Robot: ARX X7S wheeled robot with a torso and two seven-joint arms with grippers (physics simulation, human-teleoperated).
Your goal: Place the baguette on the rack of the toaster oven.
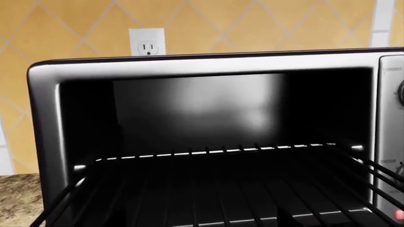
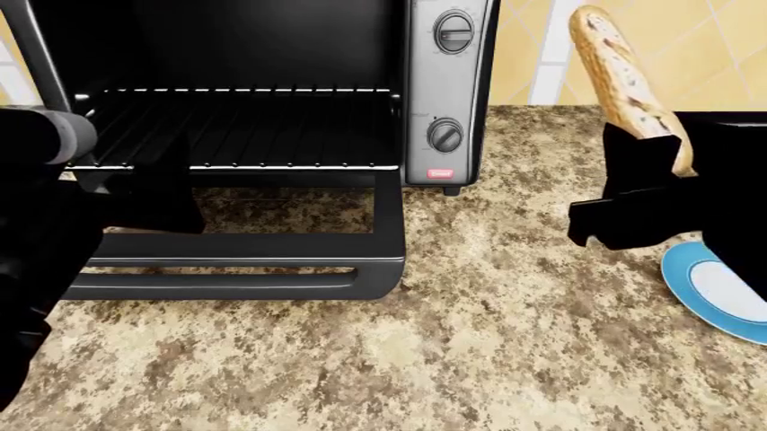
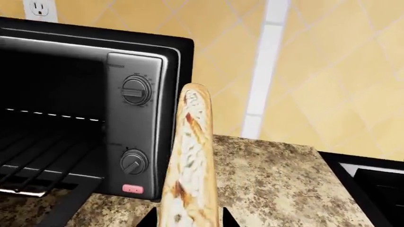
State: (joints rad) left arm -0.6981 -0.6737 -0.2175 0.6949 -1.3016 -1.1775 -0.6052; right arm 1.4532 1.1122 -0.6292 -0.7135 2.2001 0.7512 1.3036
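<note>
Oven [image 2: 446, 90]: door [image 2: 240, 260] dropped flat onto the counter [image 2: 480, 341] in front of it, cavity mouth open across its width. Rack [image 2: 240, 126] pulled partly forward, bare, with clear height above its bars. Left arm [image 2: 48, 197] crowds the oven's front left corner. Control panel [image 3: 136, 132] walls the cavity's right side. Counter right of the oven open as far as the plate [image 2: 719, 296].
</note>
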